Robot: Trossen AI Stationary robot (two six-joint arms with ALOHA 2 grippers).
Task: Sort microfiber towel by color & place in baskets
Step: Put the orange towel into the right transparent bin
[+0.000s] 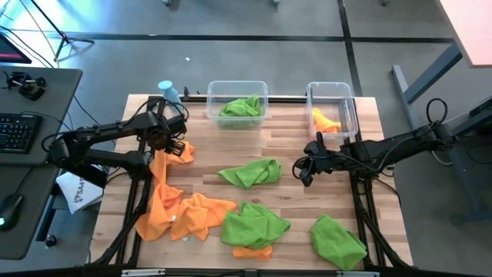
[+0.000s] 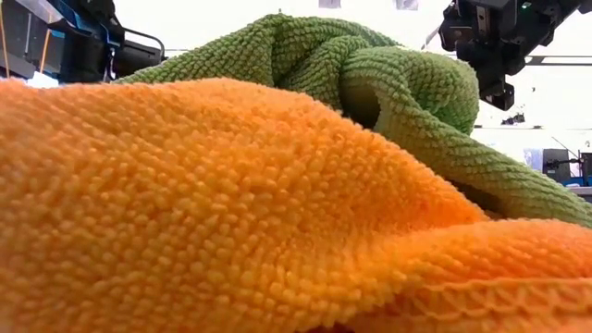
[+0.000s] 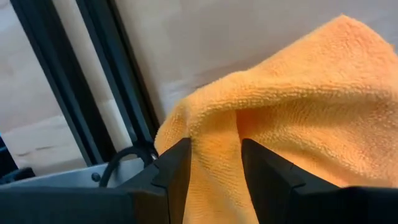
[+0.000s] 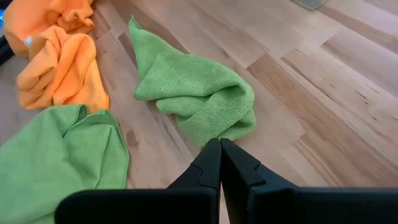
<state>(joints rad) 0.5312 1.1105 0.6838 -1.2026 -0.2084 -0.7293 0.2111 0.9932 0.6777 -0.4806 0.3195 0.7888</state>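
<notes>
My left gripper [image 1: 174, 143] is over the table's left part, part open about an orange towel [image 1: 163, 173]. That towel trails down to an orange heap [image 1: 181, 215] on the near left of the table. My right gripper [image 1: 307, 168] hangs shut and holds nothing, just right of a crumpled green towel [image 1: 250, 172] that also shows in the right wrist view [image 4: 199, 93]. At the far edge, the wider basket [image 1: 237, 86] has a green towel in it. The narrower basket [image 1: 350, 115] has an orange one. My left gripper [image 3: 214, 165] is not yet closed on a bunched fold of the orange towel [image 3: 214, 134] between its two fingers; how many layers, I cannot tell. The cloth bulges out past the fingertips. The towel lies slack on the table.
More green towels lie near the near edge [image 1: 255, 223] and at the near right [image 1: 338, 242]. Orange cloth [image 1: 250, 251] shows under one of them. A small light-blue bottle [image 1: 167, 91] stands at the far left corner. In the low view, orange [image 2: 231, 203] and green [image 2: 388, 92] towels fill the foreground.
</notes>
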